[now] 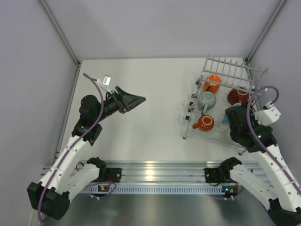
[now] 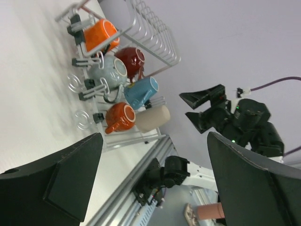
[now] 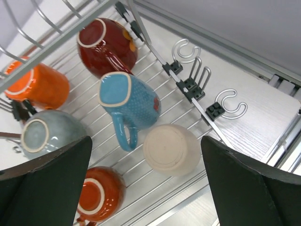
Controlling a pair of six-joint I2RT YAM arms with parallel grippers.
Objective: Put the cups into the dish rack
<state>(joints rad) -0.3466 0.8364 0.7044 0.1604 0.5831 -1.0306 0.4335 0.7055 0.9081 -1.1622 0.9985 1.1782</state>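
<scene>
The dish rack (image 1: 230,68) stands at the table's right. In the right wrist view all six cups sit upside down on its grid (image 3: 155,66): dark red (image 3: 106,44), bright orange (image 3: 40,87), light blue (image 3: 129,101), grey (image 3: 47,134), cream (image 3: 171,148) and squat orange-red (image 3: 99,197). My right gripper (image 3: 146,188) is open and empty, above the cream cup and the rack's near edge. In the top view it (image 1: 233,117) hides the blue and cream cups. My left gripper (image 1: 136,101) is open and empty over the table's left middle, pointing at the rack (image 2: 160,40).
Curled wire hooks on black clips (image 1: 186,110) stick out from the rack's left side. An aluminium rail (image 1: 155,172) runs along the near edge between the arm bases. Grey walls close in the table on the left, back and right.
</scene>
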